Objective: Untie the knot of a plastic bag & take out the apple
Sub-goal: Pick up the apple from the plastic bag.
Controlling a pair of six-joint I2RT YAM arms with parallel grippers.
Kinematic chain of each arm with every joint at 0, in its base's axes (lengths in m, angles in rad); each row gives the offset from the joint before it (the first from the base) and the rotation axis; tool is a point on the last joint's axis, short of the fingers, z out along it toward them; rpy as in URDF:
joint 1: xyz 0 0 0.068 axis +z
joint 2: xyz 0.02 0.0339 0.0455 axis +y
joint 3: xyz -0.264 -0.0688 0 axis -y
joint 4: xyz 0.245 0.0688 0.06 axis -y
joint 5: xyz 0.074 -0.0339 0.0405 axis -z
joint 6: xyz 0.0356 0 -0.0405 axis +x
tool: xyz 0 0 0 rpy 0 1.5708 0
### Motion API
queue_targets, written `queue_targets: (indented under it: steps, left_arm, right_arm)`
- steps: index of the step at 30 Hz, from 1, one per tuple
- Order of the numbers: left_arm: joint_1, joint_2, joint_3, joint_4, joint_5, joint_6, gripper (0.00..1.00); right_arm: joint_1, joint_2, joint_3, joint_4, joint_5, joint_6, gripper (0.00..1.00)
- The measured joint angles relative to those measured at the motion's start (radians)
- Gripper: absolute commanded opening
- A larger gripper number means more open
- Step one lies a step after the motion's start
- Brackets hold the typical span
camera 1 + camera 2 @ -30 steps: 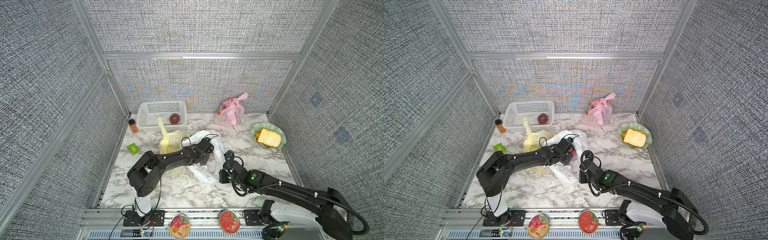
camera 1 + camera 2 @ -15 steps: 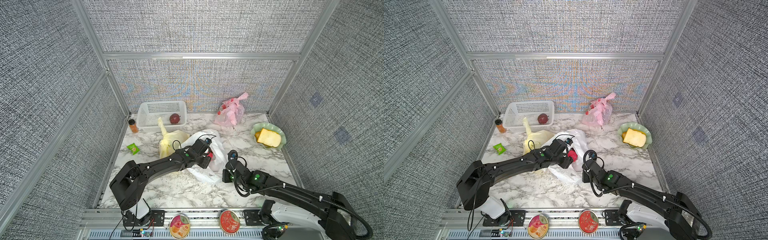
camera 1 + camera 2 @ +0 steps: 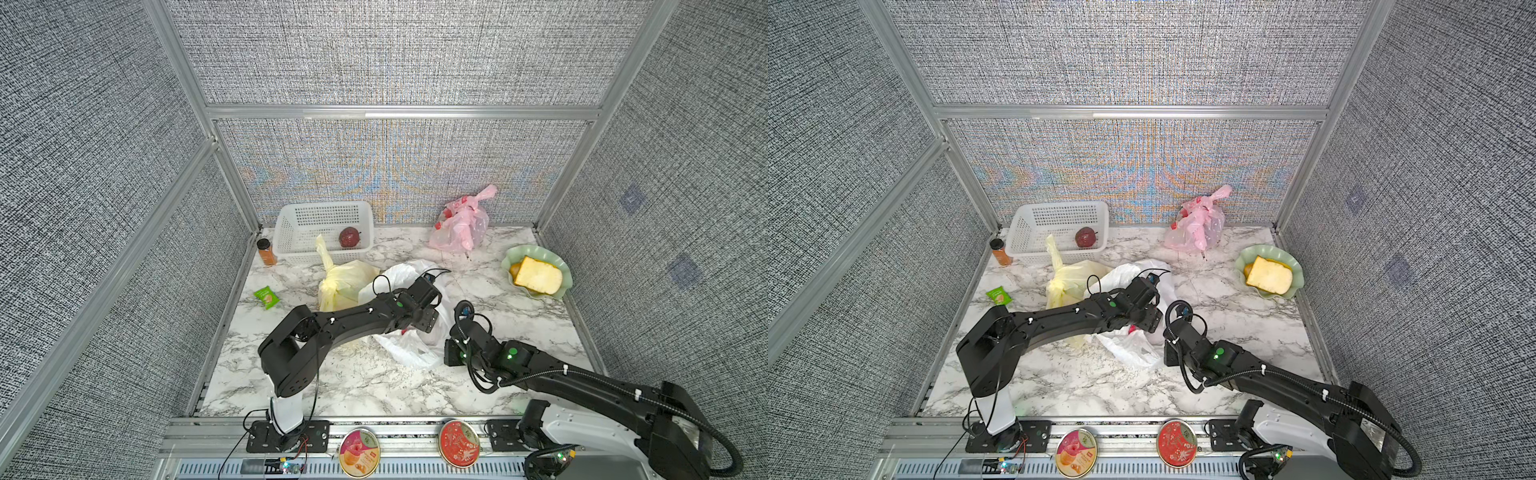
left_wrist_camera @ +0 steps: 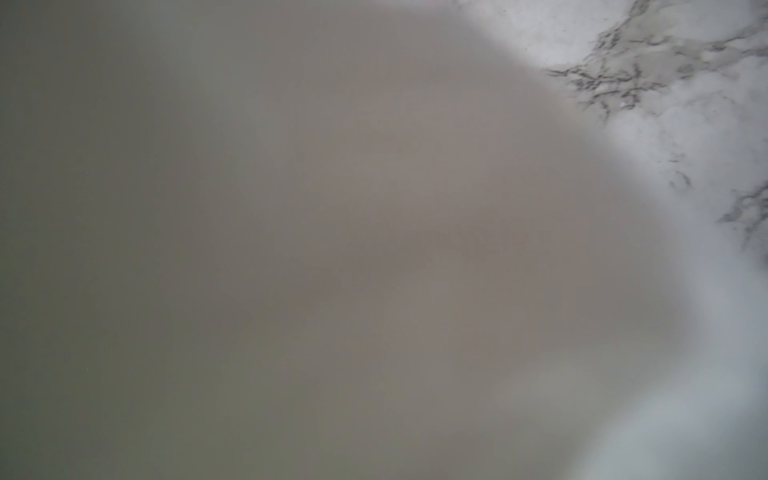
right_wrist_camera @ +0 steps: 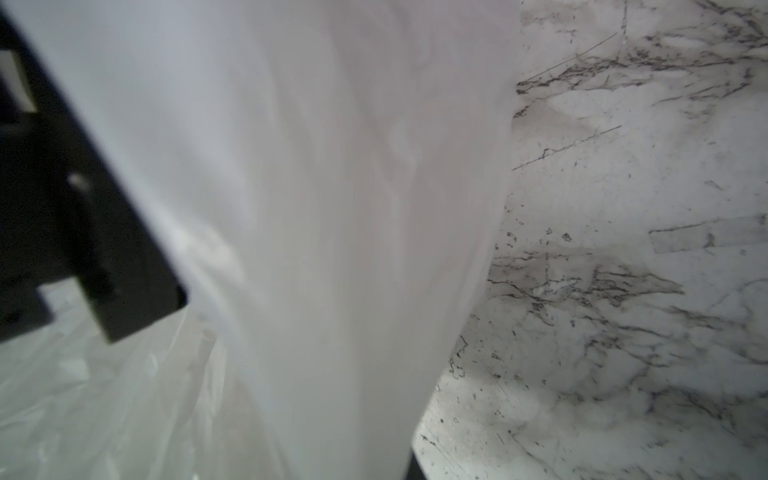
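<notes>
An untied white plastic bag (image 3: 405, 353) (image 3: 1129, 353) lies crumpled mid-table. My left gripper (image 3: 417, 326) (image 3: 1144, 322) reaches down into its mouth, fingers hidden by plastic. A small red patch, apparently the apple (image 3: 404, 331) (image 3: 1132, 329), shows just under it. The left wrist view is filled with blurred bag film (image 4: 332, 249). My right gripper (image 3: 448, 353) (image 3: 1168, 353) sits at the bag's near right edge, shut on a stretched fold of the bag (image 5: 332, 208).
A tied yellow bag (image 3: 340, 282) lies left of the white one, a pink bag (image 3: 459, 228) at the back. A white basket (image 3: 324, 224) holds a dark red fruit (image 3: 350, 237). Spice jar (image 3: 266, 251), green packet (image 3: 266, 297), green plate (image 3: 511, 266) with bread (image 3: 538, 276).
The left arm stretched out low half a second ago and has risen again; its gripper stays in the bag's mouth. The red patch shows less than before. The right gripper barely moved.
</notes>
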Motion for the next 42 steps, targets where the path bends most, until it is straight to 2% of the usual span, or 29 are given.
queue_targets:
  steps: [6,11,14,19,32,42]
  left_arm:
    - [0.006,0.056,0.022,-0.018,-0.089,-0.009,0.84]
    - [0.012,0.08,-0.004,-0.002,-0.094,0.003,0.84]
    - [0.013,0.091,-0.024,0.041,-0.092,0.026,0.81]
    - [0.019,0.091,-0.064,0.107,-0.081,0.047,0.7]
    - [0.017,-0.11,-0.2,0.181,-0.066,0.073,0.63]
    - [-0.006,-0.224,-0.271,0.188,0.023,0.081,0.62]
  right_arm:
    - [0.0,0.0,0.001,0.0,-0.003,0.0,0.0]
    - [-0.003,0.0,0.001,0.002,-0.003,0.0,0.0]
    - [-0.01,-0.004,-0.003,0.011,-0.004,0.0,0.0]
    - [-0.027,-0.014,-0.01,0.034,-0.004,0.001,0.0]
    - [-0.046,-0.015,-0.011,0.04,-0.002,-0.002,0.0]
    - [-0.074,-0.019,0.031,0.04,0.023,-0.048,0.0]
